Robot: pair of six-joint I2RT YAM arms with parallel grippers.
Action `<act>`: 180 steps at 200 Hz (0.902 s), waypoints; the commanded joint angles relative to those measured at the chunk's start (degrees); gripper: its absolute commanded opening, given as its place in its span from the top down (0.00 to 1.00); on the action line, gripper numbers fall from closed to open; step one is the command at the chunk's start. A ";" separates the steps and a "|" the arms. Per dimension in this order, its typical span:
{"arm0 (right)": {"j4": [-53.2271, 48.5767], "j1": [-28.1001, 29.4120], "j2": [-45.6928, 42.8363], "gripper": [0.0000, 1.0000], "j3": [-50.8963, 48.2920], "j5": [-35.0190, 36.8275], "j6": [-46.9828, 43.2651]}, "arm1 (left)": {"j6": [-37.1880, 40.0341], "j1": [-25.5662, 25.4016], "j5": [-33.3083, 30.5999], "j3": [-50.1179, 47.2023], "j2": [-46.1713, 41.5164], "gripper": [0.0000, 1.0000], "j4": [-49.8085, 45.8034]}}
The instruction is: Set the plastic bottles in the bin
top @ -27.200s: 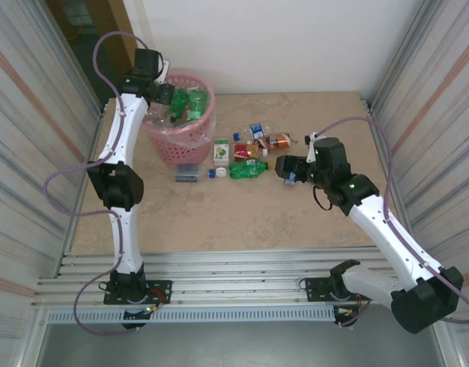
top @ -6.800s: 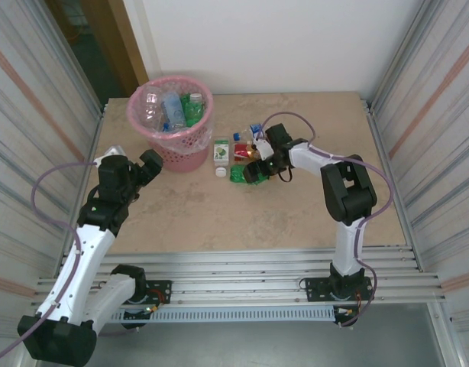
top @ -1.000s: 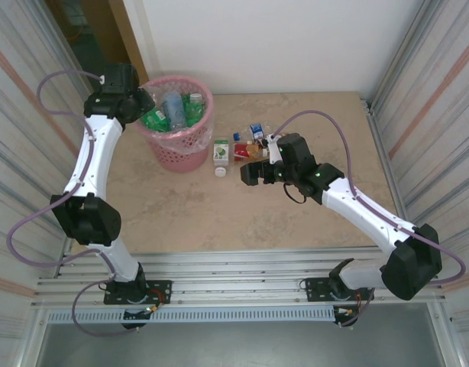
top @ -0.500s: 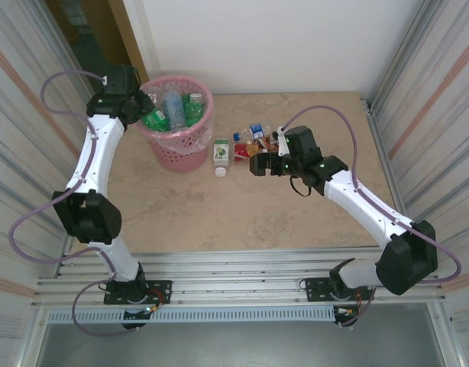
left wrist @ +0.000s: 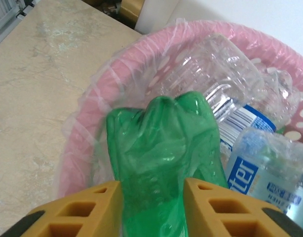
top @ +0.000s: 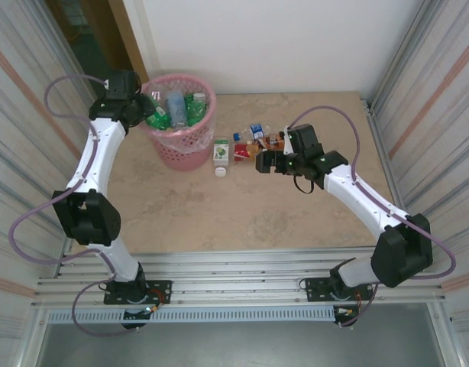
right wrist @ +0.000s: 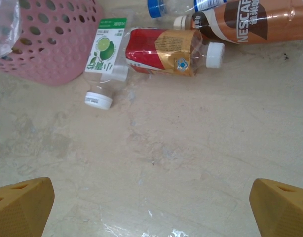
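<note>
Right end effector [top: 262, 164] nearer bottles [right wrist: 164, 58]

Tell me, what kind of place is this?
Probably a robot test booth: ribbed metal walls, two white arms bolted to a frame, and one holding a green bottle over a pink bin.

Robot test cell, lab-style.
Ribbed metal walls [top: 28, 153] stand outside the left pincer [top: 145, 115] and the right pincer [top: 259, 164]. A white wall [top: 280, 46] rises beyond them, a beige table [top: 242, 222] lies beneath, and aluminium rails [top: 234, 283] carry the arm bases behind both.
</note>
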 commanded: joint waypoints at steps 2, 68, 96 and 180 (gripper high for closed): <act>-2.62 -1.37 1.52 0.00 2.51 1.54 1.52 | 0.81 -0.05 3.46 -1.64 -4.63 0.57 -0.82; -4.66 -3.33 1.29 0.00 2.69 2.52 1.30 | 3.37 -3.69 3.08 -5.59 -15.25 0.46 2.21; -5.64 -5.25 -0.05 0.00 2.26 3.45 1.63 | 4.84 -11.78 -0.69 -10.53 -19.00 0.34 4.91; -6.87 -11.35 -4.72 0.01 -2.20 4.00 3.66 | 1.49 -37.19 -17.54 -27.13 -14.01 0.15 16.34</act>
